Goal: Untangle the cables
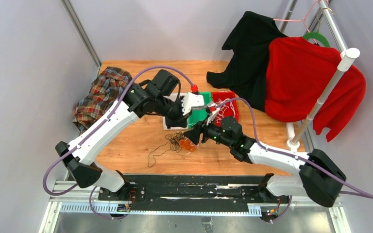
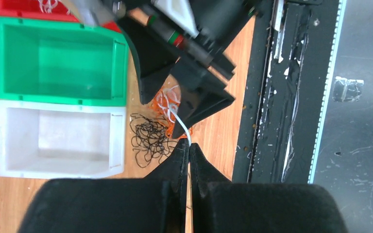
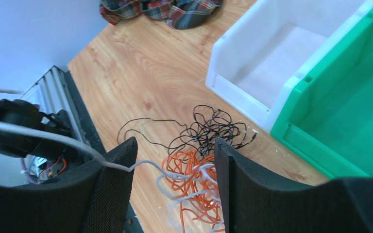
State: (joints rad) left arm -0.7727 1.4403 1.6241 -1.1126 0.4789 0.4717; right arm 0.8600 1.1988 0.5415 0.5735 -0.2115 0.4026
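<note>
Wooden worktop (image 1: 141, 145): knot of hair-thin black, orange, white cables (image 1: 178, 141) toward front edge, centre; left tool (image 2: 189, 148) pinched shut on white strand (image 2: 179, 121); right tool (image 3: 175, 145) spread wide over orange loops (image 3: 194, 194). Looks light, limp, snag-prone; grip free strand, not knot.

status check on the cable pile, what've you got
Status: left gripper shut on white cable; right gripper open, straddling orange cable; white and orange intertwined, black cable bunched against them.

Blurred white cable (image 3: 29, 130) at left, red bin (image 2: 29, 17) cut by top edge
</note>
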